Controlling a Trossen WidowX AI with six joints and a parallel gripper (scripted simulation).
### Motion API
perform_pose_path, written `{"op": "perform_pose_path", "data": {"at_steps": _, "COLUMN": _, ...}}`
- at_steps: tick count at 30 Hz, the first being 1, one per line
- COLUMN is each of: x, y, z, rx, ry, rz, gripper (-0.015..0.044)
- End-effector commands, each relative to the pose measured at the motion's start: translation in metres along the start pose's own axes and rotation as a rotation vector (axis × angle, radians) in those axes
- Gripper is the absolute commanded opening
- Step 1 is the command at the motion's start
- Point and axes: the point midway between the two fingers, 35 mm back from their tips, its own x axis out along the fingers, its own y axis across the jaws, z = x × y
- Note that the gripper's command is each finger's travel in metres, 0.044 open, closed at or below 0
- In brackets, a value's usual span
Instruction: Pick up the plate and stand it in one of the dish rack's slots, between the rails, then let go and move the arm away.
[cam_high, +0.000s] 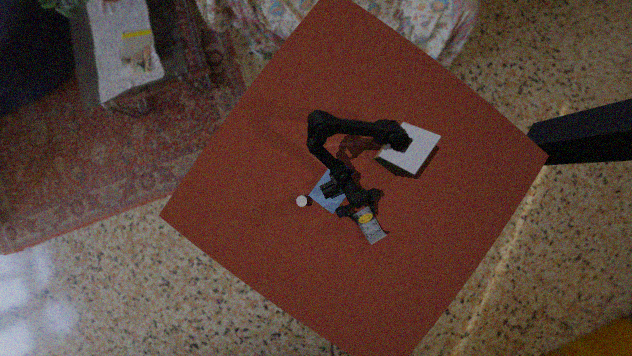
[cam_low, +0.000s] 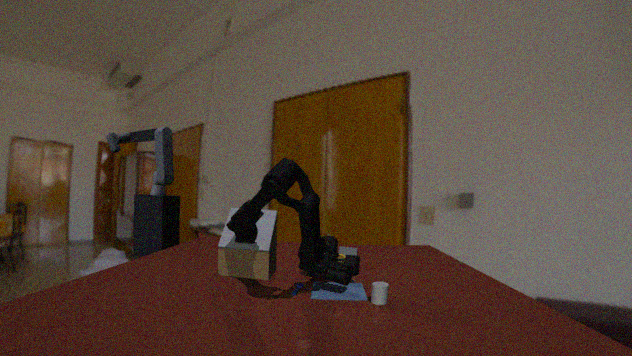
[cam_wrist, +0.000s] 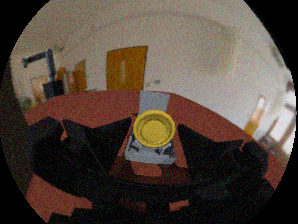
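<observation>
Here the gripper (cam_high: 363, 207) brackets the yellow plate (cam_wrist: 153, 128) with its jaws spread wide and nothing clamped, so the plate's weight appears to rest on the rack rather than on the fingers. The plate stands upright, face toward the wrist camera, in the grey dish rack (cam_high: 375, 232), presumably propped by the rails on either side; the slot itself is too blurred to identify. Behind the gripper lie a blue mat (cam_high: 321, 196) and a white cup (cam_high: 301, 201), apart from the rack. Retreat remains.
</observation>
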Motion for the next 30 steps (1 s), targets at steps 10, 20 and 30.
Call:
{"op": "perform_pose_path", "data": {"at_steps": 10, "x": -0.005, "y": -0.009, "z": 0.060, "rx": 0.001, "ry": 0.006, "rz": 0.016, "gripper": 0.0400}}
{"op": "perform_pose_path", "data": {"at_steps": 20, "x": -0.010, "y": -0.009, "z": 0.119, "rx": 0.026, "ry": 0.006, "rz": 0.027, "gripper": 0.0400}}
{"op": "perform_pose_path", "data": {"at_steps": 30, "x": -0.004, "y": 0.003, "z": 0.120, "rx": 0.293, "ry": 0.190, "rz": 0.113, "gripper": 0.0400}}
